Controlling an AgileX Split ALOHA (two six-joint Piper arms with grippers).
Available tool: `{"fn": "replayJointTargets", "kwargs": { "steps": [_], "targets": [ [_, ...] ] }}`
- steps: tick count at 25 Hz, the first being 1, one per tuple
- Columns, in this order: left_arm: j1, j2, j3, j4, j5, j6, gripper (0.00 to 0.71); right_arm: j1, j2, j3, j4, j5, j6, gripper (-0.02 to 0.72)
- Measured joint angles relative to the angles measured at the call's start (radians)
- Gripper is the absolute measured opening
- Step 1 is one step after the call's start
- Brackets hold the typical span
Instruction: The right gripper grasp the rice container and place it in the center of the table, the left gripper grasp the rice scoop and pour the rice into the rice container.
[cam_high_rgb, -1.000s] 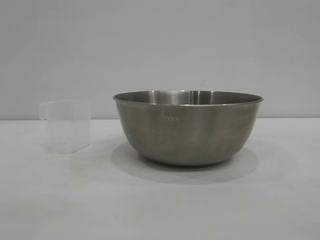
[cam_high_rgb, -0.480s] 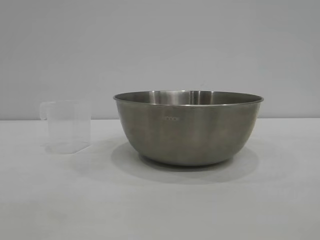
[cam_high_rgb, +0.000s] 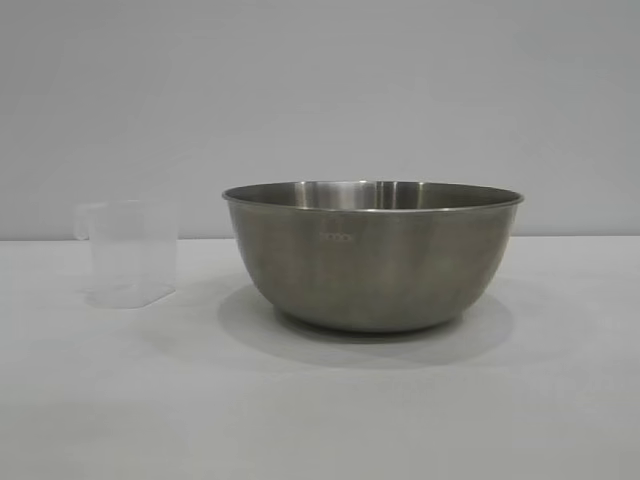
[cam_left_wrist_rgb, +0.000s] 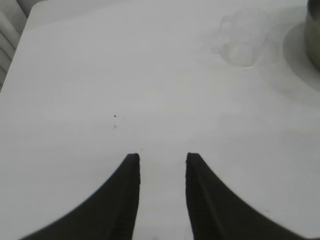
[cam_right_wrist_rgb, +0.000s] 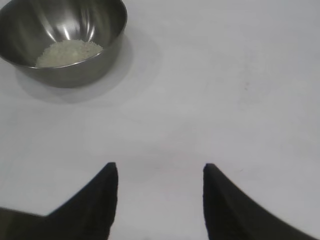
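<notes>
A steel bowl (cam_high_rgb: 372, 255) stands upright near the middle of a white table (cam_high_rgb: 320, 420), in front of a plain grey wall. A small clear plastic scoop (cam_high_rgb: 130, 252) stands upright a short way from the bowl, toward the table's left edge in the outside view, its handle turned away from the bowl. The scoop looks empty, though its pale walls are hard to make out against the table.

Compared with a second ago, both bowl and scoop sit very slightly further left in the outside view; nothing else has changed there.

Neither arm appears in the outside view. The left gripper (cam_left_wrist_rgb: 162, 159) hovers over bare table, its two black fingers a little apart with nothing between them. From its wrist camera the scoop (cam_left_wrist_rgb: 242, 37) is faint and far off, with the bowl's edge (cam_left_wrist_rgb: 314, 32) just beyond it.

The right gripper (cam_right_wrist_rgb: 160, 169) also hovers over bare table, its fingers spread wider and holding nothing. From its wrist camera the bowl (cam_right_wrist_rgb: 62, 37) sits well away, with a low heap of white rice (cam_right_wrist_rgb: 69, 52) lying in its bottom.
</notes>
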Motion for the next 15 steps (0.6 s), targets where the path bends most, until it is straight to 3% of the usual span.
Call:
{"fn": "replayJointTargets", "kwargs": {
  "steps": [8, 15],
  "targets": [
    [0.003, 0.000, 0.000, 0.000, -0.002, 0.000, 0.237, 0.000, 0.000, 0.000, 0.000, 0.000, 0.000, 0.370],
    [0.107, 0.000, 0.000, 0.003, -0.002, 0.000, 0.237, 0.000, -0.015, 0.000, 0.000, 0.000, 0.000, 0.370]
  ]
}}
